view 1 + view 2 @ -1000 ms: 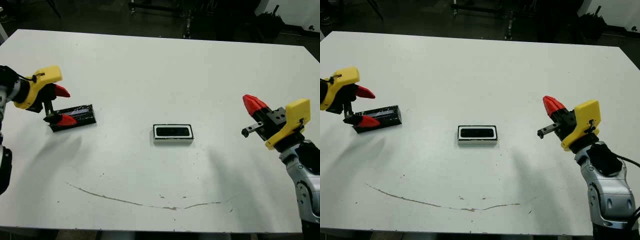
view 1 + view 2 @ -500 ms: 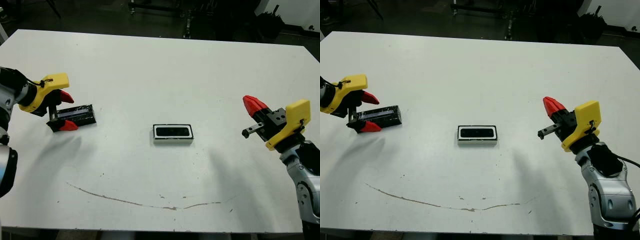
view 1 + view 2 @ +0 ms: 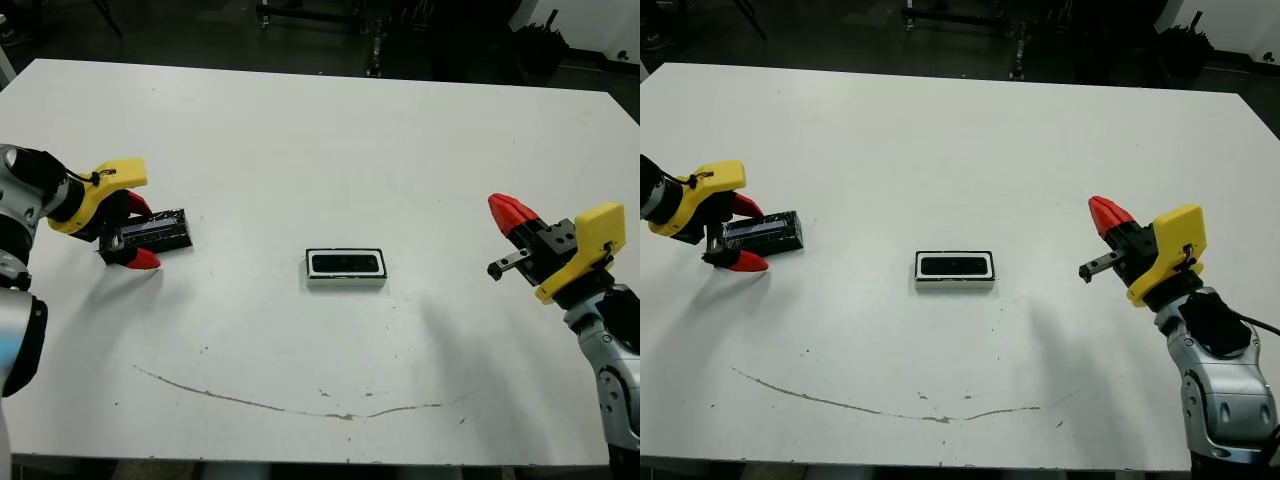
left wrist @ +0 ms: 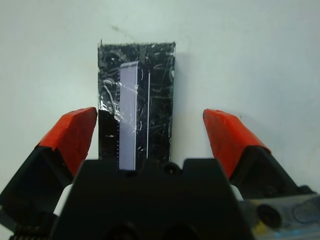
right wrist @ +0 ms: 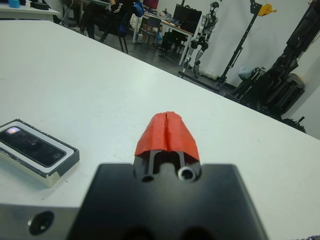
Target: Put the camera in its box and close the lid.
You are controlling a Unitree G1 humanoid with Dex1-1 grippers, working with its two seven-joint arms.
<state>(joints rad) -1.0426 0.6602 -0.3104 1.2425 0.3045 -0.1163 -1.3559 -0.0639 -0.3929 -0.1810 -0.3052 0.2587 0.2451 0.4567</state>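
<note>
The box sits at the table's middle, its white lining framing the camera, a slim black bar lying inside it. The right wrist view shows the same box and camera. The lid, a glossy black panel with a pale streak, lies flat at the far left, apart from the box. My left gripper is open, one red finger on each side of the lid's near end, not touching it. At the far right my right gripper hovers shut on nothing, away from the box.
A long thin brownish scratch runs across the table near the front edge. Beyond the table's far edge stand dark chairs and equipment stands.
My left gripper has come down and closer around the lid's end, fingers still open. The lid, box and camera have not moved. The right gripper has barely shifted.
</note>
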